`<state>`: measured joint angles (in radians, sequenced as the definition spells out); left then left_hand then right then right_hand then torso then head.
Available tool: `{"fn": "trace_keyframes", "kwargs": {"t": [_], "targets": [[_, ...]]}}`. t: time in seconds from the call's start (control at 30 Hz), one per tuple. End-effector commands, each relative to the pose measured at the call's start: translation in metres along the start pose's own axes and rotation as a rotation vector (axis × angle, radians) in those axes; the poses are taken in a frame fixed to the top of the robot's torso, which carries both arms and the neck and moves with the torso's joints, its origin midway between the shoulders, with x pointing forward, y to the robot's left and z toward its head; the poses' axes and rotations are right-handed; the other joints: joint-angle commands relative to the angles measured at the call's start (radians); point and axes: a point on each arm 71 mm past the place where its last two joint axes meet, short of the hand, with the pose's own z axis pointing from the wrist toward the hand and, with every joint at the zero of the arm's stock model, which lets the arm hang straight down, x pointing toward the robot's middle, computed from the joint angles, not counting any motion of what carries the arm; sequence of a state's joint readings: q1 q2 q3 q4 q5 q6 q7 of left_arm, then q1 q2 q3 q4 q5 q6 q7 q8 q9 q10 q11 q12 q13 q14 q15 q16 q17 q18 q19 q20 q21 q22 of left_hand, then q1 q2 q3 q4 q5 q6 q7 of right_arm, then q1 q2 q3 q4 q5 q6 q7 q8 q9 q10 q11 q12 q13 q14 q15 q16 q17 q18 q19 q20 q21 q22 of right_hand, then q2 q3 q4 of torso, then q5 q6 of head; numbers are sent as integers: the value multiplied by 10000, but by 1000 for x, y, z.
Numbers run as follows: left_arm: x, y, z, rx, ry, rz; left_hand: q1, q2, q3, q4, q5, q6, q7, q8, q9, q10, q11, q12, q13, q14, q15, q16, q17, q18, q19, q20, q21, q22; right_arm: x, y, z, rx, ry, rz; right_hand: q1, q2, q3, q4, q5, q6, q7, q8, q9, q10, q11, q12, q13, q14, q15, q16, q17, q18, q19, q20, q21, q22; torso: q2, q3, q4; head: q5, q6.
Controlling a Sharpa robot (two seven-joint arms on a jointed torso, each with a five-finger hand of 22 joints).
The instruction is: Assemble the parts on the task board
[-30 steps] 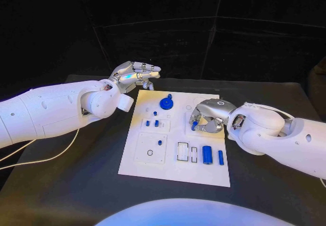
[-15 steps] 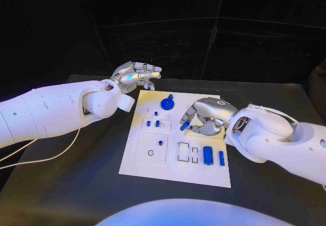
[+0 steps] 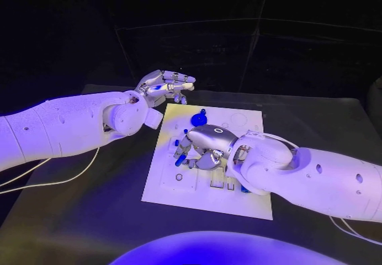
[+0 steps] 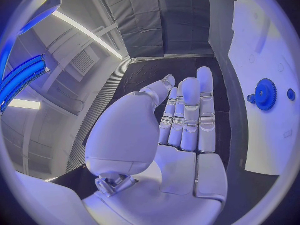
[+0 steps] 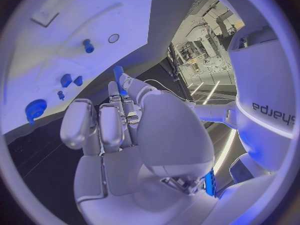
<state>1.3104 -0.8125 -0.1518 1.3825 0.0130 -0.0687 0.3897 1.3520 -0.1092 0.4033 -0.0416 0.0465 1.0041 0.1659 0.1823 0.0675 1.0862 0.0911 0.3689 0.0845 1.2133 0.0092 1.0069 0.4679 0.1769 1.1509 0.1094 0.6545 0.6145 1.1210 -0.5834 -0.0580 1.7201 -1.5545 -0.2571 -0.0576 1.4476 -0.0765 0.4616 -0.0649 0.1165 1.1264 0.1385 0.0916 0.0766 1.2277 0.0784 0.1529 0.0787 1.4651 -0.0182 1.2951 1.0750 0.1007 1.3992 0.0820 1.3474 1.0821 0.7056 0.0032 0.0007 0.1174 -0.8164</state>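
Peg: a small blue peg (image 3: 180, 160) sits pinched at the fingertips of the right hand (image 3: 201, 148), held over the left half of the board (image 3: 239, 203), above its square inset; the right wrist view shows it too, blue at the fingertips (image 5: 118, 74).
Handling: it looks like light, rigid plastic, short and smooth, so likely to slip or twist in a pinch. My judgement: grip it across its sides near the upper end, leaving the lower end free to enter a hole.
Look: deep blue, roughly cylindrical; finer detail is too small to tell.
Right hand: fingers curled and closed on the peg, palm down over the board.
Left hand: the left hand (image 3: 163, 87) hovers above the table beyond the board's far left corner, holding nothing; in the left wrist view its fingers (image 4: 190, 115) lie straight and side by side, thumb apart.
Other parts: a blue gear (image 3: 197, 118) stands near the board's far edge; small blue pieces (image 5: 70, 80) stand in the board nearby.
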Motion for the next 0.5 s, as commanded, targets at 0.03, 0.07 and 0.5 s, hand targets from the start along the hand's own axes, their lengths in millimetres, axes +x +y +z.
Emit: {"fn": "trace_keyframes", "kwargs": {"t": [0.03,0.07,0.5], "targets": [[2,-2,1,112,110,-70,-3,81,-66,3,28,-11,9,4,-1,-51,1,70,-13,-72,1,-33,-16,58,-10,11,-45,-11,8,2,5,-285,535,-52,-100,6,59,-11,68,-24,51,-41,-7,131,-124,-58,-9,284,-15,46,-16,-108,-8,23,20,-12,-3,0,-22,29,-30],[2,-2,1,116,112,-69,-3,81,-66,3,28,-11,9,4,-1,-51,1,70,-13,-72,1,-33,-16,58,-10,11,-45,-11,11,2,7,-268,669,-100,-105,2,61,-12,69,-27,53,-44,-8,128,-122,-63,-9,283,-13,44,-21,-108,-9,24,20,-12,-4,-2,-27,43,-41],[2,-2,2,112,77,-54,-3,81,-66,3,28,-11,9,4,-1,-51,1,70,-13,-72,1,-33,-16,58,-10,11,-45,-11,27,-2,12,-42,1455,-656,-135,-40,63,-32,85,-28,55,-53,-9,132,-119,-78,-5,280,-6,49,-21,-107,-17,31,21,-13,-15,14,-9,157,-154]]}}
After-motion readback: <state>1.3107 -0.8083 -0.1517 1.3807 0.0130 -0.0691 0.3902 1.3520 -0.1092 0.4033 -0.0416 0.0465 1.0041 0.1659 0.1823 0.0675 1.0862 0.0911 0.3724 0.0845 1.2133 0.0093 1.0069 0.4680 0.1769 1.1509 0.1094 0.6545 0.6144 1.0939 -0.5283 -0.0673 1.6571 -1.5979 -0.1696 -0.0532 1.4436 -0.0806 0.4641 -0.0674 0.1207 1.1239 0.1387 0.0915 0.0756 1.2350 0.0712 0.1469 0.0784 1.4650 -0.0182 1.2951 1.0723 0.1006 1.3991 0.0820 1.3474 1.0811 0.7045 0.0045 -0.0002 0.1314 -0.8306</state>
